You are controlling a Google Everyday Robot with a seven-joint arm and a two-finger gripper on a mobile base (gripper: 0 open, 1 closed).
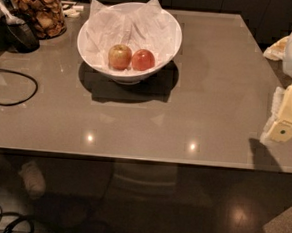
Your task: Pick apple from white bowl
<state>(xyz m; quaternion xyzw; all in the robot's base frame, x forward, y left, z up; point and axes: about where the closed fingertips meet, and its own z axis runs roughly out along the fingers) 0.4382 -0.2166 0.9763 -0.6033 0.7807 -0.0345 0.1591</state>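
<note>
The white bowl [88, 48] stands on the grey table at the back, left of centre, lined with crumpled white paper. Two apples lie side by side in it. The evenly red apple [143, 59] is on the right. A paler yellow-and-red apple [119, 56] touches it on the left. My gripper [286, 121] is at the right edge of the view, a pale yellow and white piece hanging over the table's right side. It is far to the right of the bowl and nearer to me. It holds nothing that I can see.
A glass jar of brown snacks [41, 10] stands at the back left beside a dark utensil [19, 33]. A black cable [17, 97] loops on the left of the table. The table's front edge [143, 161] runs across the view. A crumpled covering on my arm shows at the right.
</note>
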